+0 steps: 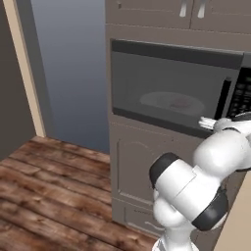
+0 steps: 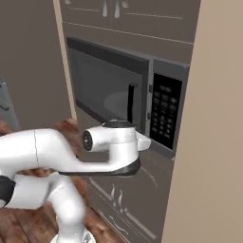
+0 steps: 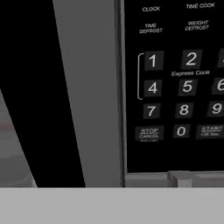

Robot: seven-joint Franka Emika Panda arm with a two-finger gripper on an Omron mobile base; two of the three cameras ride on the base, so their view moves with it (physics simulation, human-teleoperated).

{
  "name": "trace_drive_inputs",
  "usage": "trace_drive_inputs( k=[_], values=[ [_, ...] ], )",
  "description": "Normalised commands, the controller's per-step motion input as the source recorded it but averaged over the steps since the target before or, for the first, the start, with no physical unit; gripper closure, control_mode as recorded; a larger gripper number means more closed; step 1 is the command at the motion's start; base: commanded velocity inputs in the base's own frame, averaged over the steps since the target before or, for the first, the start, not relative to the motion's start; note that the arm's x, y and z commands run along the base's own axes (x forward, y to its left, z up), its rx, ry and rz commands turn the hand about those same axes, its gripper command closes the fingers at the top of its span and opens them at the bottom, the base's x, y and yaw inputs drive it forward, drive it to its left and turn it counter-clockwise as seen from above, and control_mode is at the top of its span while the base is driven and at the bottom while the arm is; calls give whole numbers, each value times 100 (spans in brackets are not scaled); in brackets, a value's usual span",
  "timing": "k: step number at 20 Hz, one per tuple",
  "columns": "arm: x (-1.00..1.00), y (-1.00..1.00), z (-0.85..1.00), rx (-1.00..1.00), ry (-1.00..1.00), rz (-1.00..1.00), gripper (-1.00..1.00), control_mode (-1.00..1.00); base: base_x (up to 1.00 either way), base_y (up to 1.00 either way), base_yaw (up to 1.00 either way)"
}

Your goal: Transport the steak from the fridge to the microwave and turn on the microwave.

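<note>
The microwave (image 1: 166,88) (image 2: 109,90) is built into the cabinet wall and its windowed door is closed. Through the window a faint reddish patch, the steak (image 1: 179,103), lies on the round white turntable plate (image 1: 162,100). The black keypad (image 1: 241,93) (image 2: 163,116) (image 3: 183,87) sits to the right of the door. My gripper (image 1: 207,122) (image 2: 147,141) points at the microwave's lower right, close to the keypad. Its fingertips are hidden. In the hand view the number keys and the START key (image 3: 211,130) are very close. The fridge is out of view.
Upper cabinet doors with handles (image 1: 188,9) sit above the microwave, and a lower cabinet and drawer (image 1: 142,171) below it. A beige side panel (image 2: 213,142) stands close on the right. Wooden floor (image 1: 49,196) stretches to the left.
</note>
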Motion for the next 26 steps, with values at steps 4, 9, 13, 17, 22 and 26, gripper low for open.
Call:
trace_drive_inputs(
  k=[4,9,13,17,22,26],
  values=[
    [-4,31,11,0,29,-71,-100,-100,0,0,0],
    [41,-9,0,-21,39,-66,-100,-100,0,0,0],
    [58,-27,-19,-34,22,-69,-100,-100,0,0,0],
    [59,-24,-27,-34,15,-71,-100,-100,0,0,0],
    [53,-21,-14,-18,-4,-66,-100,-100,0,0,0],
    [5,-30,1,2,-37,-43,-100,-100,0,0,0]
  ],
)
